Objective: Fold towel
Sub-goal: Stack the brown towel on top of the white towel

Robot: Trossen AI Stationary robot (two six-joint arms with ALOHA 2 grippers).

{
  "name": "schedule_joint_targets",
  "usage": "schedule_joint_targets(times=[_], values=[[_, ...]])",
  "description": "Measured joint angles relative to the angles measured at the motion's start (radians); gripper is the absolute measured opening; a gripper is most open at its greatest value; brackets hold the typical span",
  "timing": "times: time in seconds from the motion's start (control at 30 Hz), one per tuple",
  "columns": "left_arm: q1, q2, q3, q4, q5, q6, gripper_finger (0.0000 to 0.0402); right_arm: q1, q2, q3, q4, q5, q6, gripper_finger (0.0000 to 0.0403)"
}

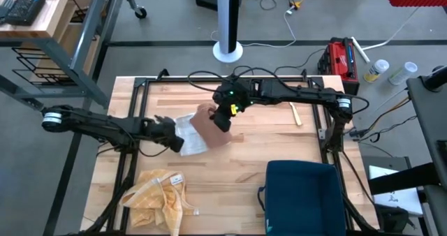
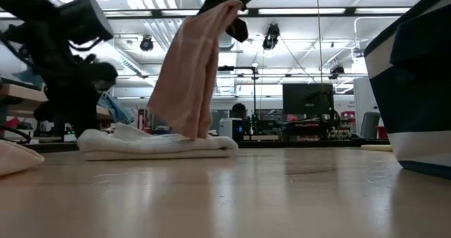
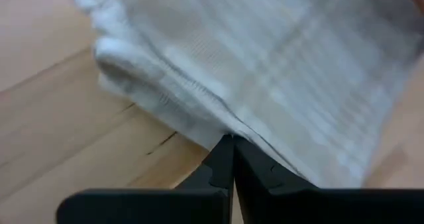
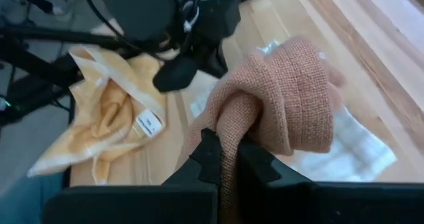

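Your blue bin [image 1: 302, 187]: contents hidden | right gripper [image 1: 222, 119] is pinching pink towel [image 1: 209, 128] above white towel [image 1: 190, 135] | left gripper [image 1: 173, 139] is pressed together beside white towel | yellow cloth [image 1: 159, 194] is lying nearby

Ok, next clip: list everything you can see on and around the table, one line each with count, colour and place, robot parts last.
white towel: 1, white, folded flat at table centre-left
pink-brown towel: 1, pinkish brown, hanging from the right gripper, lower end resting on the white towel
yellow cloth: 1, yellow, crumpled at the near-left part of the table
bin: 1, dark blue, near-right part of the table
wooden stick: 1, pale wood, on the table by the right arm
toolbox: 1, red and black, on the floor beyond the table's right corner
table: 1, light wood with black frame
left gripper: 1, dark, shut beside the white towel's edge
right gripper: 1, dark, shut on the pink-brown towel, raised above the table
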Motion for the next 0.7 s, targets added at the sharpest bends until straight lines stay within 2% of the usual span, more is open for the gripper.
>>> schedule_joint_targets(times=[0.33, 0.47, 0.53, 0.7], values=[[-0.001, -0.056, 0.039, -0.285, -0.150, -0.049, 0.0000, 0.000, 0.003, 0.000, 0.147, -0.008, 0.130, 0.0011], [-0.008, -0.154, 0.075, -0.519, -0.243, -0.149, 0.0000, 0.000, 0.026, 0.000, 0.255, -0.009, 0.178, 0.0011], [-0.021, -0.222, 0.099, -0.587, -0.312, -0.186, 0.0000, 0.000, 0.041, 0.002, 0.286, -0.009, 0.203, 0.0011], [-0.061, -0.384, 0.148, -0.608, -0.451, -0.172, 0.0000, 0.002, 0.103, 0.000, 0.379, -0.050, 0.265, 0.0011]])
